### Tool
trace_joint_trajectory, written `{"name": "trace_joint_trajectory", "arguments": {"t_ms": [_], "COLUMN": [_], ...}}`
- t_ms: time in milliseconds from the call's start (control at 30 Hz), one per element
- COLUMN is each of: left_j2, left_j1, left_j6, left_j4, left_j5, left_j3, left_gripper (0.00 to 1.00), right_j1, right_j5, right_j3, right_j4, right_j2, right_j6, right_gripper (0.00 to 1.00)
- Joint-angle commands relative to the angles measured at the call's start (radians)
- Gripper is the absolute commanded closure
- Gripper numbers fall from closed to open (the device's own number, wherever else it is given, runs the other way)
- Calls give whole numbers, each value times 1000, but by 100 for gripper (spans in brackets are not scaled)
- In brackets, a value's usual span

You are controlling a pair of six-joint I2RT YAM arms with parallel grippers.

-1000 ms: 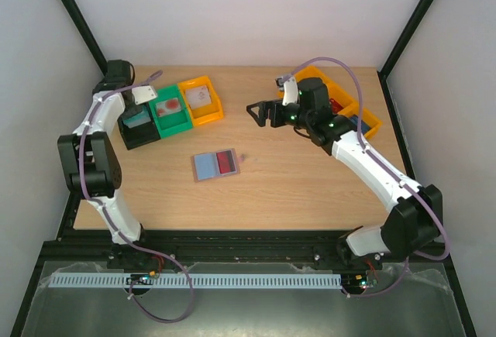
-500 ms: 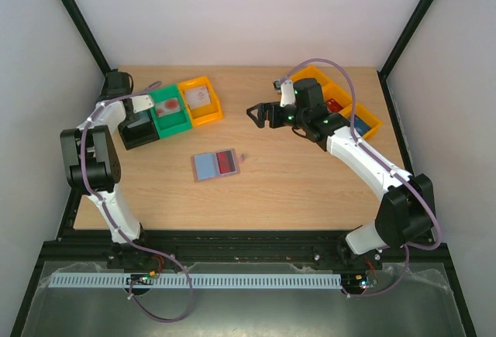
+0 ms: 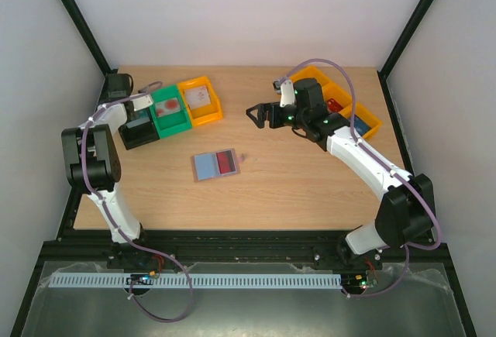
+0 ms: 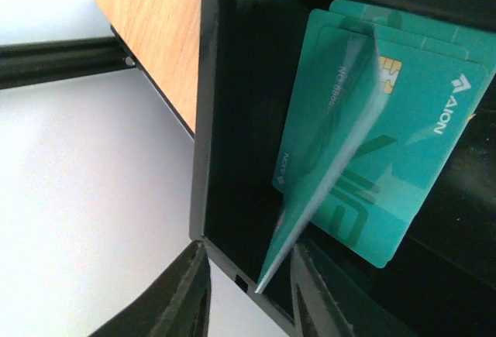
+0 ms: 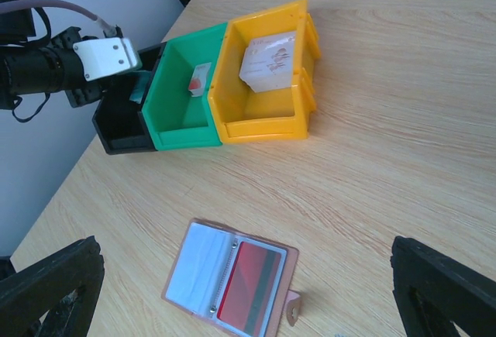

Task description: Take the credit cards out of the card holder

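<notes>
Card holder: one small bifold wallet, tan outside and light blue inside, lying open and flat on the light wooden table.
Card in holder: one red credit card sits in its right panel; the left panel shows only blue.
Bins by the left arm: three plastic bins in a touching row, beyond and left of the holder. They are a black bin, a green bin and an orange bin.
Black bin's contents: teal credit cards. At least two lie flat and overlapping, and one more is tipped up on edge.
Green bin's contents: one whitish card with red.
Orange bin's contents: pale cards, number unclear.
Other bins: two orange bins well right of the holder.
Left gripper: over the black bin, its jaws slightly parted. The tipped teal card's edge stands loose in the gap.
Right gripper: beyond and right of the holder, spread wide, holding nothing.
</notes>
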Motion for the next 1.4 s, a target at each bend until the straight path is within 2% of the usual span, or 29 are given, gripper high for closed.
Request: {"name": "trace_joint_trajectory", "arguments": {"t_ms": [0,200,267,367,533,600,700,800,900,1000,1133,1233,1367], "left_j2": [13,-22,-35,-46,-65,-112,-211,-334,-460,-527,-475,-470,-509], "left_j1": [4,13,15,14,15,15,5,-24,-76,-149,-178,-188,-226], "left_j6": [0,-12,-27,-61,-193,-309,-516,-713,-870,-1079,-1333,-1394,-1503], "left_j4": [-3,-22,-59,-113,-184,-251,-347,-445,-457,-414,-355,-279,-110], "left_j5": [-7,27,58,99,163,253,430,680,873,911,996,996,999], "left_j3": [-18,2,19,45,115,150,155,67,-113,-271,-424,-455,-645], "left_gripper": [64,48,38,28,27,27,25,24,20,15,12,10,1], "right_j1": [-6,-6,-6,-6,-6,-6,-6,5,68,98,112,131,147], "right_j5": [-7,-19,-25,-29,-42,-54,-116,-103,33,66,79,44,20], "right_j3": [25,23,23,21,0,-35,-131,-175,-149,-119,-87,-39,-8], "right_j4": [-12,-8,-6,-6,18,70,234,268,172,105,58,6,-12], "right_j2": [-11,-12,-12,-14,-25,-36,-27,31,102,187,322,417,481], "right_j6": [-13,-3,1,6,27,67,187,265,195,154,132,99,80], "right_gripper": [1,1,1,2,1,1,1,1,9,17,28,33,39]}}
